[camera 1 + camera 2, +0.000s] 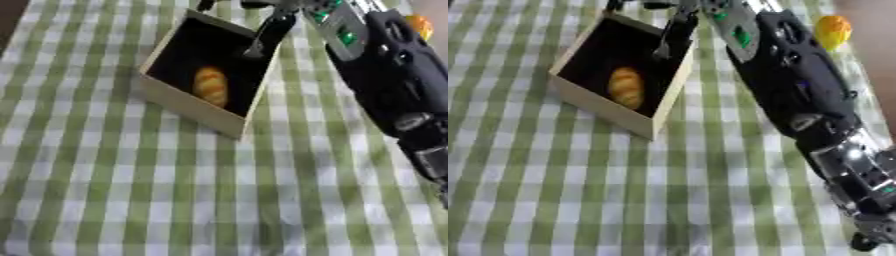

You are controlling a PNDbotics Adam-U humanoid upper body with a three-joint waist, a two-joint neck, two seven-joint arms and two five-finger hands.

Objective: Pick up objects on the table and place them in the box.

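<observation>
A table covered by a green and white checked cloth (131, 200) fills both views and lies askew. The robot's right arm (798, 95), black with silver joints and green marks near the wrist, is stretched from the lower right corner up toward the top middle of the view. Only the right hand (267, 25) is seen, at the top edge; a dark finger is extended straight down over the far right rim of the box, its tip just inside the opening. Nothing is seen to be held by it, and the rest of the hand is cut off by the top edge, so how wide it is spread cannot be fully told. The left hand is not shown in either view.

A box (188, 107) with pale outer walls and a dark inside is set on the cloth below and to the left of the hand, turned at an angle to the checks. A small golden-brown bread roll (211, 86) is lying inside the box on its dark floor, below the fingertip and apart from it, near the front wall.

A small orange and yellow rounded thing (833, 31) is seen on the table to the right of the arm, near the far right edge, well apart from the box. What it is cannot be told.
</observation>
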